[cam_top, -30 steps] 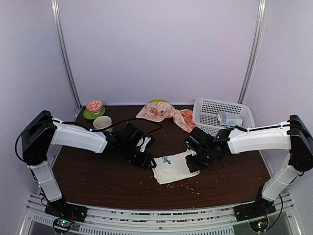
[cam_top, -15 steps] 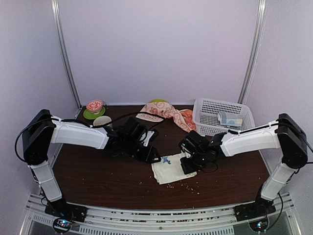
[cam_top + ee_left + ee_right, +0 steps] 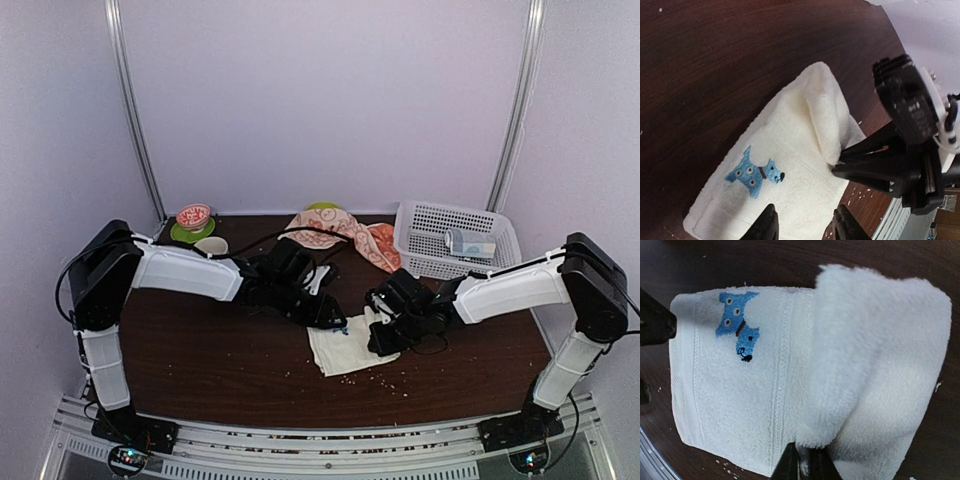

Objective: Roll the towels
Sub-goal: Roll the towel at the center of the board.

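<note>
Place: a robot test room, like a lab.
Walls [image 3: 320,100]: plain and pale, with shiny metal poles [image 3: 135,110].
Bench [image 3: 200,360]: dark brown wood, with a metal rail [image 3: 320,438] in front.
Robots: a left arm [image 3: 190,272] and a right arm [image 3: 510,285] fixed to that rail.

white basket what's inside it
A pale blue-white packet lies inside the white basket. Its mesh walls and the packet cover part of the floor, which cannot be seen.

The left hand [image 3: 334,317] and right hand [image 3: 379,336] are flanking the cream towel [image 3: 343,350], leaving the near counter [image 3: 230,380] strip lying open.
</note>
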`<action>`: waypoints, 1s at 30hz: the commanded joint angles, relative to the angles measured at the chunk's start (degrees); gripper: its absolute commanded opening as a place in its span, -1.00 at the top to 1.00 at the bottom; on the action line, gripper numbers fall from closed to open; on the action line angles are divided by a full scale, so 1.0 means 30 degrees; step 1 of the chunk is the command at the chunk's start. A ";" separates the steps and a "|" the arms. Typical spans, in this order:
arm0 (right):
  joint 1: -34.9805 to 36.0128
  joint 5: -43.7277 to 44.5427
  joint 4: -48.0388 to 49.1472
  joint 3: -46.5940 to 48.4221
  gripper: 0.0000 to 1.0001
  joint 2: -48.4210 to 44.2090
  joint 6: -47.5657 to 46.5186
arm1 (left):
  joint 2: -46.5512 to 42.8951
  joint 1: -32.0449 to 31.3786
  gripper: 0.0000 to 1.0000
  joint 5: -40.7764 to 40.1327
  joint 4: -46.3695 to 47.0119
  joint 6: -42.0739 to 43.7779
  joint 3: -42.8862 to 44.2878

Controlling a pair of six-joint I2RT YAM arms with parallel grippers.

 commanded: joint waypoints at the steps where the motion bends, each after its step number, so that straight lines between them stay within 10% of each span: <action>1: -0.0237 -0.0854 0.1016 -0.1084 0.66 0.0331 0.0351 | 0.0641 -0.0135 0.24 0.1149 0.1845 -0.0870 0.1431; 30: -0.0476 -0.1495 0.3049 -0.2858 0.36 -0.0175 0.0367 | 0.5457 -0.0199 0.44 0.3015 0.4260 -0.4774 0.5408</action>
